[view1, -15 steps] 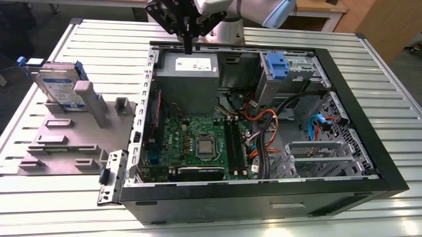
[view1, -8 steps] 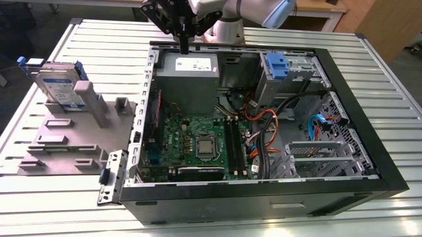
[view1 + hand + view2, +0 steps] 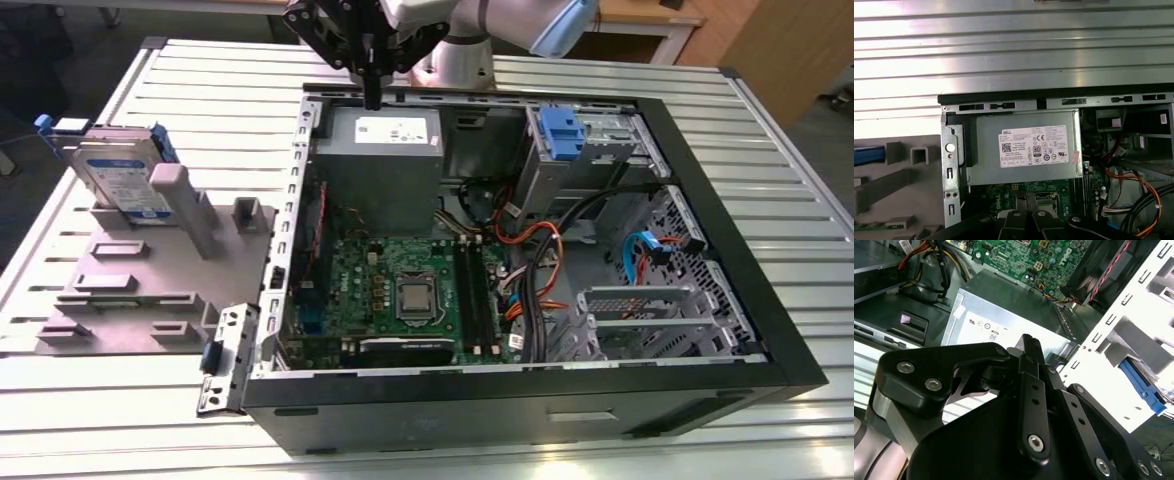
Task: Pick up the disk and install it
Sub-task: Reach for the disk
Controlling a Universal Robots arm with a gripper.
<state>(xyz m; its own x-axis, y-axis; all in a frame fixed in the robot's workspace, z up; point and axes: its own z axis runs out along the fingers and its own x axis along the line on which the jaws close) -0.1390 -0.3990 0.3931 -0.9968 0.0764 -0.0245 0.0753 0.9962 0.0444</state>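
The disk [image 3: 118, 172], silver with a white-and-blue label and blue side rails, stands tilted in a slot of the grey fixture [image 3: 127, 285] to the exterior view's left of the open computer case [image 3: 534, 390]. My gripper [image 3: 372, 98] hangs over the case's far edge, above the back of the grey power-supply box [image 3: 380, 165], well apart from the disk. Its fingers [image 3: 1030, 347] are pressed together with nothing between them. In the first wrist view the power-supply box [image 3: 1026, 147] lies straight ahead of the fingers [image 3: 1016, 220].
Inside the case lie the green motherboard [image 3: 400, 285], bundles of cables [image 3: 534, 250] and a drive bay with a bare blue bracket [image 3: 561, 130]. The fixture has upright posts [image 3: 180, 205]. Everything rests on a ribbed metal table [image 3: 747, 150].
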